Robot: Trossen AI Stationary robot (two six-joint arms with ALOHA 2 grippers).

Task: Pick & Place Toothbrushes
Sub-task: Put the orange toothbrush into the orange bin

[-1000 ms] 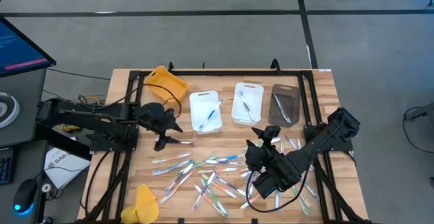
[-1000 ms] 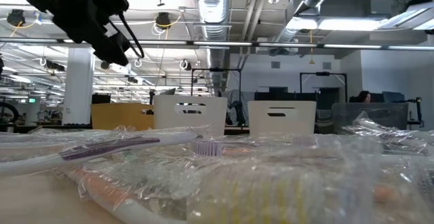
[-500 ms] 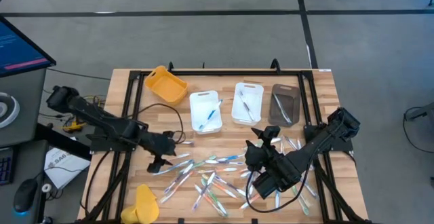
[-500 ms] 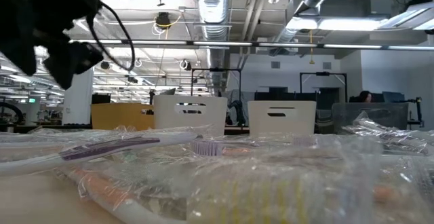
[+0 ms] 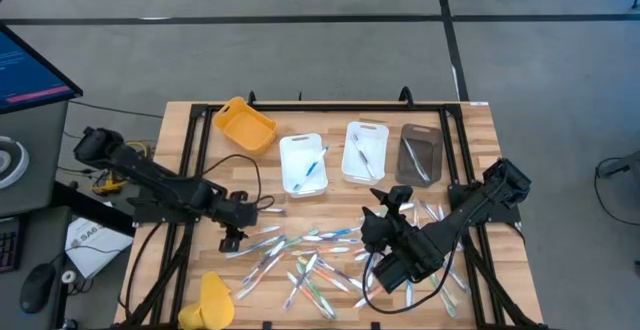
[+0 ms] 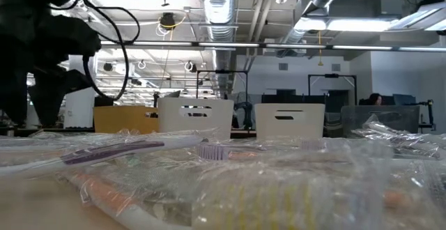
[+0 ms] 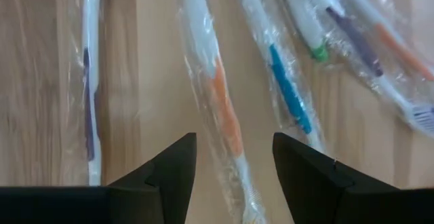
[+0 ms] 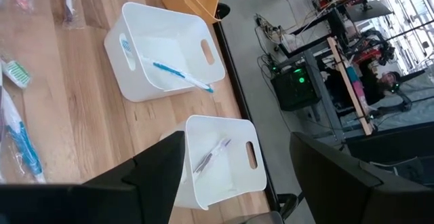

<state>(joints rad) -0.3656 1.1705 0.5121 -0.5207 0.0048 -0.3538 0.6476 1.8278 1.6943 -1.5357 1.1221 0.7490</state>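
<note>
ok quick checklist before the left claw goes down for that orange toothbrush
1. Left claw open: ok, jaws apart.
2. Orange-accented toothbrush lined up between the jaws: ok, it runs through the gap.
3. Neighbours clear: cannot tell; blue-accented toothbrush lies close beside it, wrappers may overlap.
4. Claw empty: ok, nothing held.
5. Right claw out of the way: ok, open and parked over the right side of the pile.
6. White tray reachable: ok, one blue toothbrush inside, room left.
</note>
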